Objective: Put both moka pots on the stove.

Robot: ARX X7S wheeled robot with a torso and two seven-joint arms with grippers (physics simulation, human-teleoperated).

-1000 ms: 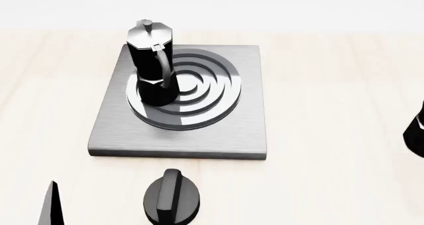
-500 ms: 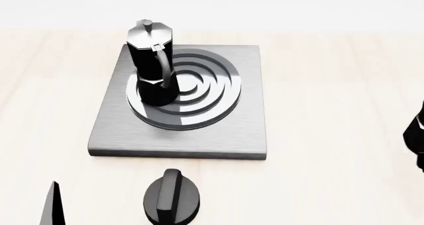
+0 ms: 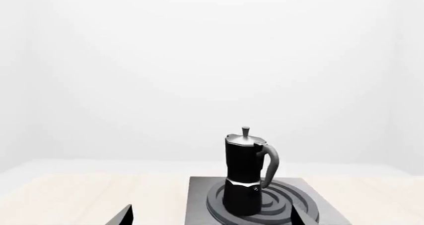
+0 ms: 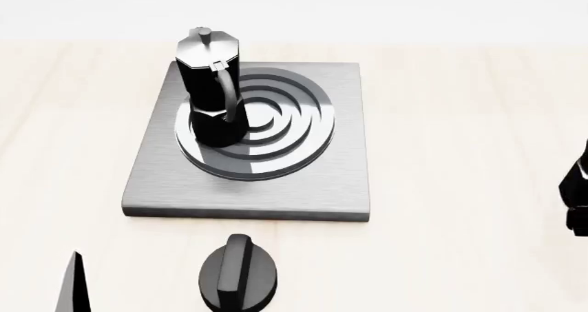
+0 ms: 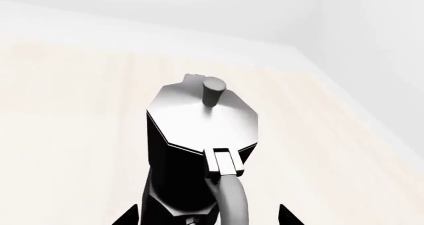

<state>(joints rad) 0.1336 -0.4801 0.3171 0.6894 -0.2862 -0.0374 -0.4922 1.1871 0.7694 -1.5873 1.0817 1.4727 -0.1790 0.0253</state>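
One moka pot (image 4: pixel 211 91) is seen upright on the stove (image 4: pixel 275 181), on the burner rings twd the plate's far-left part, handle facing the near edge. The stove is set on the table (image 4: pixel 459 119), w/ a black knob (image 4: pixel 239 274) just off its near edge. The 2nd moka pot (image 5: pixel 198 150) is seen upright on the table via the right wrist cam, between the right gripper (image 5: pixel 208 217) finger tips; contact can't be told. Left gripper (image 3: pixel 208 220): tips well apart, nothing between them.
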